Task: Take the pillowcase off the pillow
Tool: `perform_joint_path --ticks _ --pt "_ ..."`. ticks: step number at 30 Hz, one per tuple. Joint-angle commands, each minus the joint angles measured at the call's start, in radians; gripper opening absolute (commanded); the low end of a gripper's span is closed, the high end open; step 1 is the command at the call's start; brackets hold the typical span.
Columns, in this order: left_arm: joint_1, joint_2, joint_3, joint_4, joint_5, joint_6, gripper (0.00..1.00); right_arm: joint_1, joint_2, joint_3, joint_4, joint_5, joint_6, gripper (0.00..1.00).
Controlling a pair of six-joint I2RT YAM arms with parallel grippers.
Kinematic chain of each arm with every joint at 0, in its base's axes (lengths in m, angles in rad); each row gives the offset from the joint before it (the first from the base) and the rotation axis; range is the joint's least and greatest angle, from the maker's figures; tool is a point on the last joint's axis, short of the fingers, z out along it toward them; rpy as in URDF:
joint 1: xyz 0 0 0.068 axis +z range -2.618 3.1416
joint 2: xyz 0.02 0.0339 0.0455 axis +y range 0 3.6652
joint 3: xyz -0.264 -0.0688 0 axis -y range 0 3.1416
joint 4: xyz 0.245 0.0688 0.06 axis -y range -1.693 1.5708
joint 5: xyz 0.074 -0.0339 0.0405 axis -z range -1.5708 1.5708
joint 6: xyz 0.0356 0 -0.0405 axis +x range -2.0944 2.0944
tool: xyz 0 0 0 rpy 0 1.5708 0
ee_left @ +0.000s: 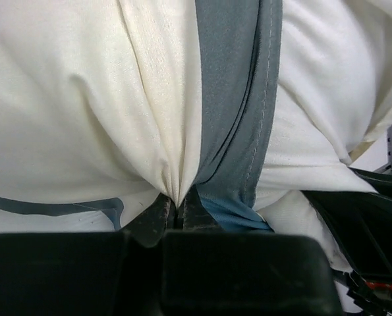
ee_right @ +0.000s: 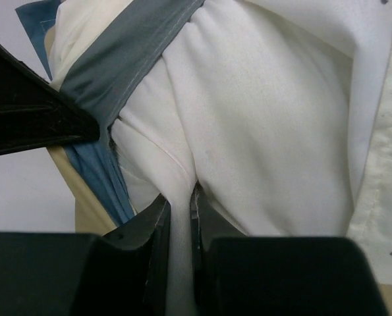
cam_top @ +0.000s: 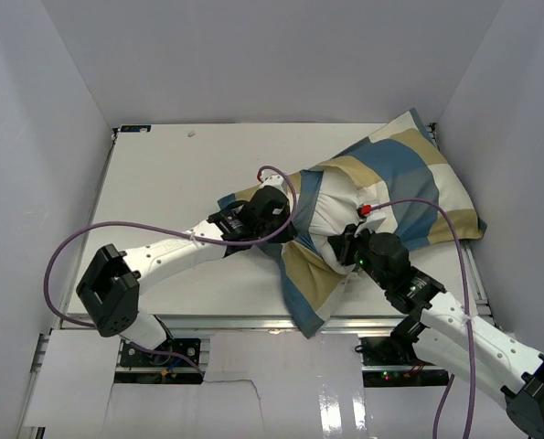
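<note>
The pillowcase point(cam_top: 409, 165), in blue, tan and cream blocks, runs from the back right corner down to the table's front edge. Its open end is pulled back, and the white pillow point(cam_top: 331, 212) bulges out at the centre. My left gripper point(cam_top: 290, 222) is at the opening's left side. In the left wrist view it point(ee_left: 180, 205) is shut on a pinch of cream cloth and the dark blue edge of the pillowcase point(ee_left: 235, 99). My right gripper point(cam_top: 345, 245) presses in from the front. It point(ee_right: 180, 207) is shut on a fold of the white pillow point(ee_right: 261, 131), beside the pillowcase edge point(ee_right: 130, 59).
The white table point(cam_top: 180, 183) is boxed in by white walls on three sides, and the pillowcase's far corner touches the right wall point(cam_top: 491, 137). Purple cables point(cam_top: 80, 242) loop over both arms. The left gripper's black body point(ee_right: 24, 112) shows close by in the right wrist view.
</note>
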Motion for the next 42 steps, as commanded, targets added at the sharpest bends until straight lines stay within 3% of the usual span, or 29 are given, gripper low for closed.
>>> perform_joint_path --ticks 1,5,13,17,19,28,35,42 --pt "0.059 -0.097 -0.032 -0.161 -0.241 0.017 0.00 -0.025 -0.062 0.038 -0.074 0.213 0.013 0.08" --pt "0.132 -0.172 -0.089 -0.184 -0.246 0.016 0.00 -0.028 -0.099 0.051 -0.111 0.325 0.007 0.08" --pt "0.260 -0.263 -0.149 -0.181 -0.158 0.045 0.00 -0.040 -0.153 0.057 -0.151 0.378 0.007 0.08" --pt "0.267 -0.261 -0.149 -0.184 -0.129 0.065 0.11 -0.042 -0.159 0.068 -0.160 0.356 0.010 0.08" --pt "0.267 -0.258 -0.152 -0.173 -0.117 0.070 0.01 -0.042 -0.159 0.071 -0.160 0.324 0.010 0.08" --pt "0.292 -0.249 -0.157 -0.190 -0.164 0.065 0.00 -0.048 -0.208 0.068 -0.160 0.364 -0.013 0.08" --pt "0.456 -0.247 -0.186 -0.169 -0.106 0.048 0.00 -0.057 -0.282 0.169 -0.268 0.437 -0.014 0.08" --pt "0.577 -0.248 -0.181 -0.093 0.069 0.033 0.00 -0.057 -0.352 0.241 -0.350 0.497 -0.023 0.08"
